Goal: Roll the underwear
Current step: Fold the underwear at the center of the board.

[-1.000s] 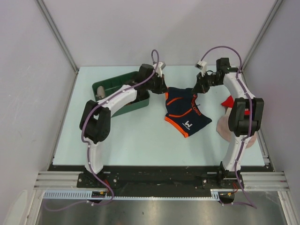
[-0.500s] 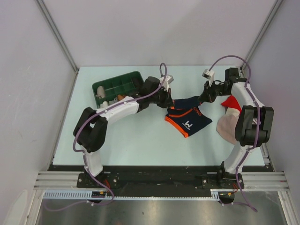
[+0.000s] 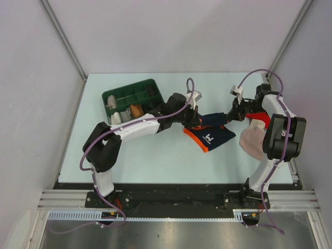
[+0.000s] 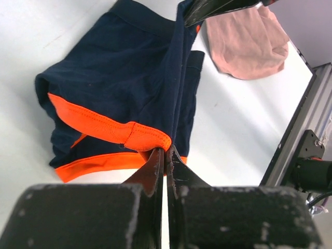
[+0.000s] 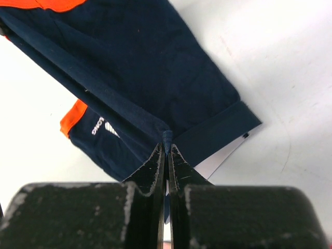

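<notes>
The underwear (image 3: 212, 133) is navy blue with orange trim and a white logo, lying folded over itself at the table's right-centre. My left gripper (image 3: 195, 122) is shut on its orange-trimmed edge (image 4: 148, 139) at the left. On the right, my right gripper (image 3: 229, 116) is shut on a pinch of navy fabric (image 5: 167, 136) along the folded edge. The cloth stretches between the two grips, with the white lettering (image 5: 102, 127) showing underneath in the right wrist view.
A green compartment tray (image 3: 129, 98) with small items stands at the back left. A beige-pink cloth (image 3: 254, 141) and a red cloth (image 3: 255, 115) lie by the right arm. The pink cloth (image 4: 248, 41) also shows in the left wrist view.
Both grippers have carried the held edge of the underwear toward the near right, folding the garment over itself. The left arm has cleared the green tray.
</notes>
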You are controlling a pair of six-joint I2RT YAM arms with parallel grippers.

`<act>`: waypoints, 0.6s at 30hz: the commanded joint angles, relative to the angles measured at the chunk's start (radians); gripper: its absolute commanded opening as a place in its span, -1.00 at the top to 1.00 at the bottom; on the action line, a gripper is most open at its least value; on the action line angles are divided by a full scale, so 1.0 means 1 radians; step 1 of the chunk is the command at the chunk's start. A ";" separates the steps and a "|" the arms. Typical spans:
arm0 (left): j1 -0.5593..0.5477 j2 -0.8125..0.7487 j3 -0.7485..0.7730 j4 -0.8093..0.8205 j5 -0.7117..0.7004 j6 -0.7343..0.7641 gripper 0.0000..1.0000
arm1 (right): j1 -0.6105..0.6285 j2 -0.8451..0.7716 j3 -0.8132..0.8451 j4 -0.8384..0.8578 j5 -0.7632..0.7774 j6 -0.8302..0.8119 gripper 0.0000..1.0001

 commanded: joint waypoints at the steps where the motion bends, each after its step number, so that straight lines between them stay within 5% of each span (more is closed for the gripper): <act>1: -0.027 0.016 -0.004 0.031 -0.008 -0.026 0.99 | -0.018 0.027 -0.019 -0.052 0.006 -0.103 0.98; 18: -0.105 0.107 -0.047 0.016 -0.030 -0.104 0.86 | -0.051 0.016 -0.120 -0.105 0.131 -0.203 0.78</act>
